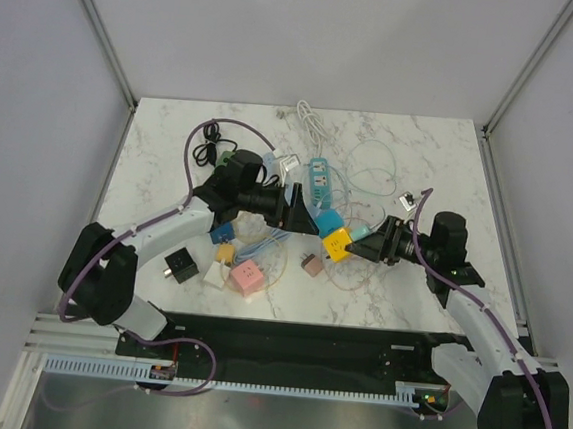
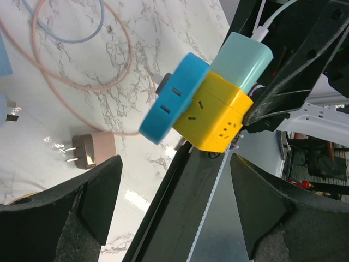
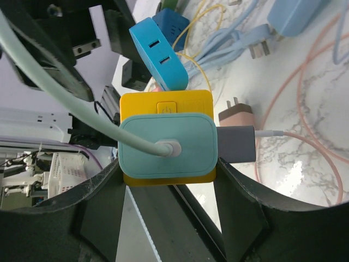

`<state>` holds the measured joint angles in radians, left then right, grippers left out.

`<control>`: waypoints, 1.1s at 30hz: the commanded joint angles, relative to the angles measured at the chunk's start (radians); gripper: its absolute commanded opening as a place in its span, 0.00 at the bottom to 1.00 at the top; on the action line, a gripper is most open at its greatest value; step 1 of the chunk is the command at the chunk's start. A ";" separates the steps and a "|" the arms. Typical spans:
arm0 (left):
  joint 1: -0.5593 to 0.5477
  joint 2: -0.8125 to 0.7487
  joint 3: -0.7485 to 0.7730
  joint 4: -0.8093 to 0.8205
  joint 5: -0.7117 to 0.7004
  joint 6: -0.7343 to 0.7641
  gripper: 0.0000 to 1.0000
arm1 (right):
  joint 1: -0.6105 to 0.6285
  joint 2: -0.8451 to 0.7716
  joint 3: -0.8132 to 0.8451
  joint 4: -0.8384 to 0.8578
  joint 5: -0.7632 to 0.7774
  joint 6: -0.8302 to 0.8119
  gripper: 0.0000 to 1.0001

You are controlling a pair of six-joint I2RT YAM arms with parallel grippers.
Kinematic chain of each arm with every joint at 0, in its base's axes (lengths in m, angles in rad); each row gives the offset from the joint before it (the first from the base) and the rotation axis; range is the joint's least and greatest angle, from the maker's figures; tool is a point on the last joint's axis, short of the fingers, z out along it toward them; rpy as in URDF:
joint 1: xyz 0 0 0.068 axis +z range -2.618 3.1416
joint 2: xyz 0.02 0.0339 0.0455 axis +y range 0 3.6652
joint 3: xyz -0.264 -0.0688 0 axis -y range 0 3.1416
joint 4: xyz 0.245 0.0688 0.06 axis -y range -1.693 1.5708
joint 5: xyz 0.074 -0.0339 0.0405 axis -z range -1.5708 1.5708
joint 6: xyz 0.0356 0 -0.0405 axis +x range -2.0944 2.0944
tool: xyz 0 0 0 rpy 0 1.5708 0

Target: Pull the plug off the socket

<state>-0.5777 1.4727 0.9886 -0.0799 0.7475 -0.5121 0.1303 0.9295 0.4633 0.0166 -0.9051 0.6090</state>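
A yellow cube socket hangs above the table's near middle. A blue plug, a teal plug and a grey plug sit in its faces. My right gripper is shut on the yellow socket, one finger on each side, with the teal plug facing its camera. My left gripper is open and empty, just left of the blue plug. In the left wrist view its wide jaws stop short of the blue plug and the yellow socket.
A pink plug with a pink cable lies on the marble under the socket. Several more plugs, cube sockets and a blue power strip with tangled cables lie around the left gripper. The black base rail runs along the near edge.
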 commanded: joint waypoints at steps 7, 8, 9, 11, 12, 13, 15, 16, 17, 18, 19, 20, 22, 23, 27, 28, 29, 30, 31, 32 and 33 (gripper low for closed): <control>0.007 0.122 0.036 0.158 0.116 -0.067 0.83 | 0.032 0.012 0.029 0.172 -0.106 0.072 0.00; 0.007 0.130 0.035 0.204 0.133 -0.083 0.82 | 0.035 0.012 0.029 0.172 -0.106 0.071 0.00; 0.009 0.139 0.033 0.225 0.144 -0.098 0.78 | 0.040 0.014 0.028 0.172 -0.107 0.071 0.00; 0.010 0.170 0.032 0.312 0.186 -0.156 0.73 | 0.048 0.012 0.026 0.174 -0.109 0.069 0.00; 0.010 0.181 0.022 0.350 0.205 -0.184 0.67 | 0.049 0.014 0.025 0.177 -0.107 0.071 0.00; 0.012 0.189 0.018 0.402 0.223 -0.251 0.63 | 0.051 0.012 0.023 0.178 -0.109 0.071 0.00; 0.015 0.219 -0.016 0.584 0.276 -0.337 0.48 | 0.055 0.012 0.018 0.180 -0.109 0.069 0.00; 0.015 0.230 -0.025 0.641 0.300 -0.423 0.44 | 0.057 0.012 0.017 0.181 -0.109 0.069 0.00; 0.013 0.251 -0.036 0.746 0.306 -0.460 0.39 | 0.058 0.014 0.015 0.183 -0.109 0.069 0.00; 0.013 0.259 -0.054 0.793 0.314 -0.526 0.32 | 0.058 0.018 0.012 0.184 -0.107 0.069 0.00; 0.013 0.270 -0.064 0.834 0.323 -0.557 0.29 | 0.058 0.020 0.012 0.186 -0.107 0.069 0.00; 0.013 0.284 -0.073 0.876 0.328 -0.578 0.24 | 0.061 0.020 0.011 0.186 -0.107 0.069 0.00; 0.019 0.296 -0.091 0.927 0.320 -0.617 0.05 | 0.061 0.019 0.012 0.187 -0.103 0.072 0.00; 0.030 0.299 -0.111 0.945 0.314 -0.632 0.02 | 0.063 0.019 0.012 0.184 -0.101 0.074 0.00; 0.082 0.380 -0.157 1.264 0.291 -0.875 0.02 | 0.075 0.006 0.009 0.186 -0.091 0.092 0.00; 0.091 0.411 -0.160 1.340 0.283 -0.937 0.02 | 0.081 0.003 0.008 0.190 -0.091 0.112 0.00; 0.107 0.438 -0.159 1.433 0.277 -1.001 0.02 | 0.083 -0.001 0.005 0.194 -0.089 0.118 0.00; 0.113 0.468 -0.153 1.507 0.268 -1.120 0.02 | 0.083 -0.009 0.002 0.201 -0.087 0.130 0.00; 0.116 0.530 -0.142 1.639 0.253 -1.173 0.02 | 0.081 -0.011 -0.002 0.213 -0.090 0.144 0.00; 0.116 0.557 -0.118 1.679 0.247 -1.218 0.02 | 0.081 -0.014 -0.012 0.241 -0.094 0.173 0.00; 0.116 0.583 -0.108 1.707 0.239 -1.273 0.02 | 0.086 -0.020 -0.014 0.249 -0.095 0.182 0.00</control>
<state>-0.5041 1.9682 0.8436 1.2510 1.1183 -1.4185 0.1936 0.9508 0.4568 0.1402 -0.9195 0.8005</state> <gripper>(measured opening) 0.271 0.668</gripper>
